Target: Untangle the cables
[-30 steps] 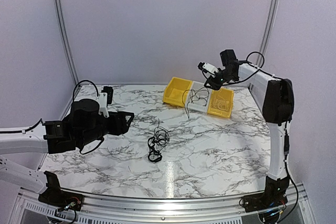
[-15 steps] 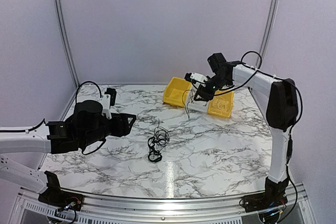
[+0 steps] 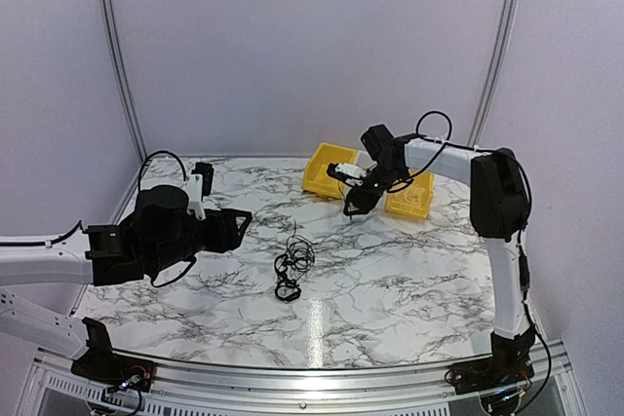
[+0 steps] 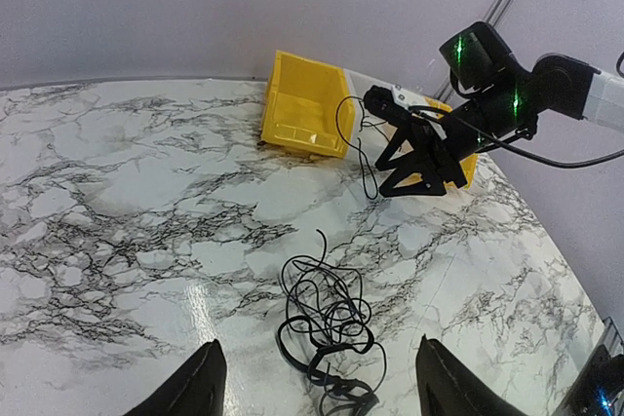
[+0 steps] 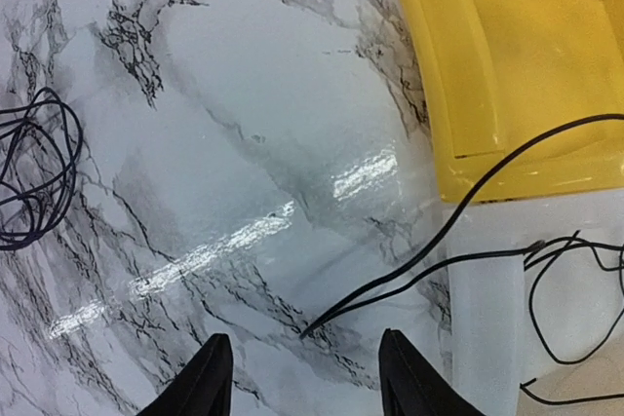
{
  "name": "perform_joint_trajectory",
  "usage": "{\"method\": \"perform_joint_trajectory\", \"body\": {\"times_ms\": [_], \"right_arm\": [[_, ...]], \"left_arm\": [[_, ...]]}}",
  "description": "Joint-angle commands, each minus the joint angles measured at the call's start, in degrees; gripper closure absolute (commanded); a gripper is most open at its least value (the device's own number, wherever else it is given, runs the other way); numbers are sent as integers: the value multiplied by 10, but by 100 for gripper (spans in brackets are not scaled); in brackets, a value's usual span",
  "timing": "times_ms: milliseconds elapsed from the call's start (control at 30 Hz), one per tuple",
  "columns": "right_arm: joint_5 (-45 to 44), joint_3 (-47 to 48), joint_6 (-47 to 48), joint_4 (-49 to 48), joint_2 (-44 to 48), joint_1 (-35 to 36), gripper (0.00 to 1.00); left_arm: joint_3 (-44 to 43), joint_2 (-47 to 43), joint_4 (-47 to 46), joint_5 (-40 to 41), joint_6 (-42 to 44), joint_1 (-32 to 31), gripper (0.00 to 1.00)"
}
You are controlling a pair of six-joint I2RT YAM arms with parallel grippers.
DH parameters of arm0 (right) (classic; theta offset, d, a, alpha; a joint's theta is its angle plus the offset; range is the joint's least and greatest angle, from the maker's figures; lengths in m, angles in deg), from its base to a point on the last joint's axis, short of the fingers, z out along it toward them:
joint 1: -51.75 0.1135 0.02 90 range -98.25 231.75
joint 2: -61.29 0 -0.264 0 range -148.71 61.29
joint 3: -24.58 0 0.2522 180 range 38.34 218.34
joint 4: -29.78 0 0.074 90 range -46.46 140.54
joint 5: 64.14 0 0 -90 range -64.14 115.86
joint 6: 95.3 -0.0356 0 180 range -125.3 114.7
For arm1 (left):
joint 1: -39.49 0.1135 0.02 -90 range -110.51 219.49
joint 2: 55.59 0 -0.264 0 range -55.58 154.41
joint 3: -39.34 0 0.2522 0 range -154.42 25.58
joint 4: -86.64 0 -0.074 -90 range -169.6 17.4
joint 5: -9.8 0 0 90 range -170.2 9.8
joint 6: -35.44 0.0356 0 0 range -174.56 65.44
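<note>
The right claw (image 5: 298,362) hangs over the tabletop (image 3: 419,270) with its fingers spread and nothing between them. Just ahead of its fingertips lies the free end of a loose strand (image 5: 390,280), one of the cables. From there the strand runs off to the claw's right and up into the white bin (image 5: 487,323), where more thin wire is looped. A yellow bin (image 5: 507,65) sits beyond that, further from the claw. The main tangle (image 4: 327,323) lies well apart, far out to the right claw's left. It is directly in front of the left claw (image 3: 236,228) and below it. The left claw is also spread and empty, and it hovers short of the knot.

The right claw has come down close to the loose strand, so the step in hand is probably picking up that strand. To do it well, the right claw should come down and close on the trailing end beneath it. Dragging that wire would pull it out of the bin.

If the tangle is worked later, the better grip is an outer loop or a free tip that stands proud, not the dense lower clump. The fingers should close fully, since wire this thin slips through a slack pinch. The left claw could come down and pin the clump against the tabletop. A slow, steady pull away from it would then let one strand slide out without tightening the knot.
</note>
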Motion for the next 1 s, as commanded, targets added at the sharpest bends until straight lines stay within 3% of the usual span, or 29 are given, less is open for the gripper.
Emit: {"method": "perform_joint_trajectory", "body": {"times_ms": [0, 133, 333, 633, 967], "right_arm": [[-10, 40, -39, -21, -30, 9, 49], [-39, 62, -61, -37, -51, 10, 56], [-106, 82, -85, -55, -36, 10, 100], [-61, 86, -79, -39, 15, -56, 100], [-49, 129, -48, -55, -34, -100, 100]], "left_arm": [[-4, -19, 11, 10, -14, -2, 30], [-1, -23, 14, 16, -19, -3, 30], [-4, -16, 17, 20, -18, -4, 30], [-11, 9, 3, 8, -11, -4, 30], [-25, 30, 2, -12, -8, -4, 30]]}}
